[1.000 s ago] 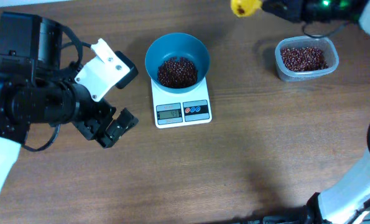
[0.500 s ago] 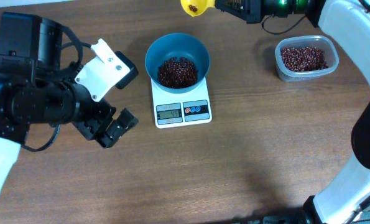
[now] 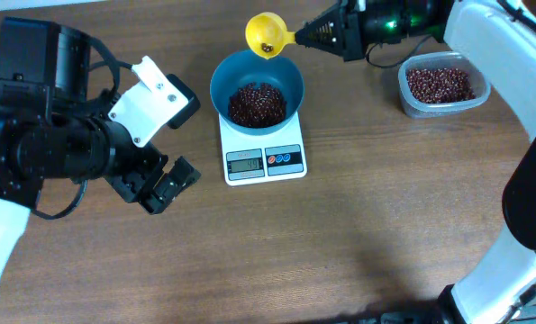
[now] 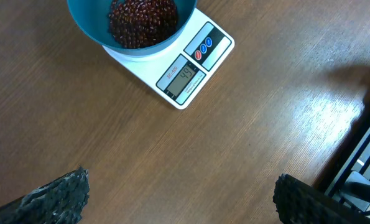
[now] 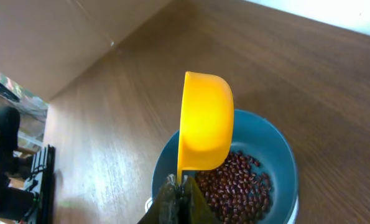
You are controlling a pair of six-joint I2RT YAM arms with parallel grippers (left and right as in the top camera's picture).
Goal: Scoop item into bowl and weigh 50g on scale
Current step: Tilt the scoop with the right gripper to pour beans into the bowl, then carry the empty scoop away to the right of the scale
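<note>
The teal-blue bowl (image 3: 227,76) stands on the white scale (image 3: 264,160) and holds a heap of dark red-brown beans (image 3: 256,103). My right gripper (image 3: 326,34) is shut on the handle of a yellow scoop (image 3: 266,35), which hangs over the bowl's back rim with a few beans in it. In the right wrist view the scoop (image 5: 204,121) is tilted on its side above the bowl (image 5: 278,146) and its beans (image 5: 234,186). My left gripper (image 3: 155,187) stands open and empty left of the scale. From the left wrist the gripper (image 4: 181,199), scale (image 4: 191,68) and bowl (image 4: 88,28) show.
A clear plastic tub (image 3: 407,90) with more beans stands at the back right, beside my right arm. The bulky left arm (image 3: 51,135) fills the left side of the table. Bare wooden table (image 3: 340,234) lies in front of the scale.
My right arm has carried the yellow scoop left and toward the front, from the table's back edge to above the bowl's back rim. The left arm has not moved.
</note>
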